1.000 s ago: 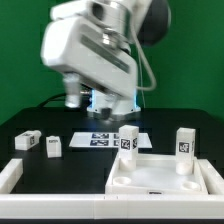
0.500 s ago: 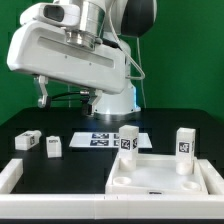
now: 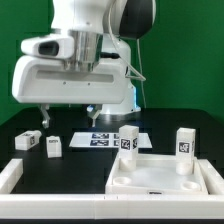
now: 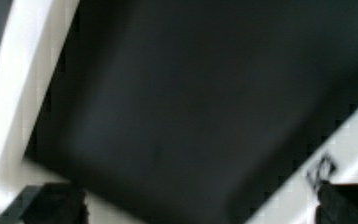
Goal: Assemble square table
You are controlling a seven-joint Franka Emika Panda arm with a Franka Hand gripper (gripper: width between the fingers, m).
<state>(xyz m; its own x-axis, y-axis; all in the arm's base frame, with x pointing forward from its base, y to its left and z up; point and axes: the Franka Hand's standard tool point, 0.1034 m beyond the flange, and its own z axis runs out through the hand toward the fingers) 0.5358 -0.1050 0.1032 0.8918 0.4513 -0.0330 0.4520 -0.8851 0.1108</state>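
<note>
1. Since half a second ago the gripper (image 3: 67, 113) has levelled out from its tilt and come lower over the black table (image 3: 80, 165), on the exterior view's left of the slab
2. Its two fingers (image 3: 45, 114) are spread wide with nothing between them; the wrist view shows both dark fingertips (image 4: 51, 205) at the corners over bare table, and white pieces (image 4: 16, 100) along both sides
3. One square slab (image 3: 150, 172), rimmed and recessed, lies at the front on the exterior view's right, well apart from the gripper
4. Four legs in all, each bearing a tag:
   - two lie loose on the table at the exterior view's left, one (image 3: 28, 140) just beside the other (image 3: 53, 146)
   - two stand upright at the slab's far corners, one (image 3: 128, 142) on the exterior view's left and one (image 3: 184, 142) on its right; whether they are fastened in cannot be told
5. One marker board (image 3: 103, 139) lies flat on the table behind the slab, between the loose legs and the upright ones
</note>
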